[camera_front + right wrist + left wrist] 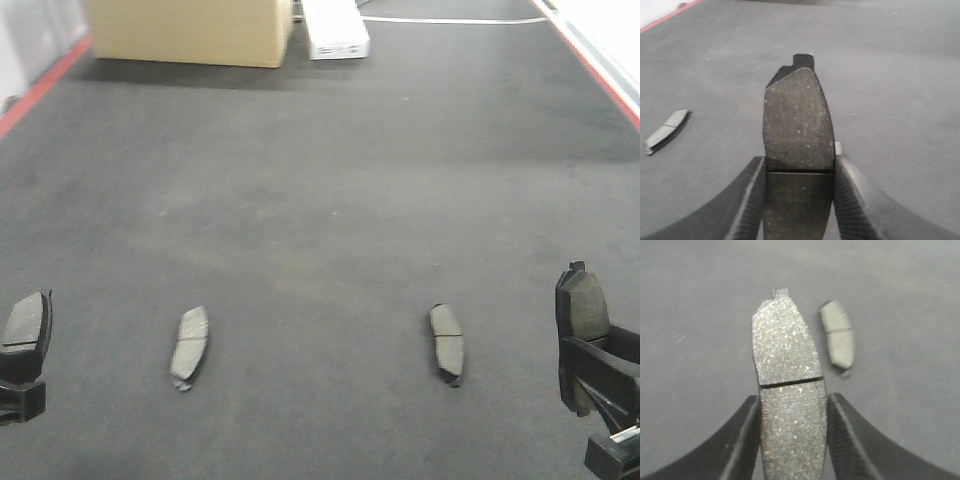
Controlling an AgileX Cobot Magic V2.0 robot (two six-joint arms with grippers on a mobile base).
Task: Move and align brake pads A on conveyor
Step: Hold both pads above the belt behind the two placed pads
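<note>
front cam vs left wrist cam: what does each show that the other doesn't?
Front only: the right gripper holding a pad, the right-hand loose pad, a cardboard box, the conveyor's red edge strips.
Left wrist only: close detail of the held pad, speckled face and groove, pinched between both fingers.
Both: the left gripper shut on that pad, the left-hand loose pad, the conveyor belt.

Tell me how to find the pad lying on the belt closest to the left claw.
Look at the big grey belt, near its front edge. Two pads lie flat there; take the left pad, beside the left claw. Unlike the right pad, it looks lighter, and unlike the two held pads, nothing grips it.
</note>
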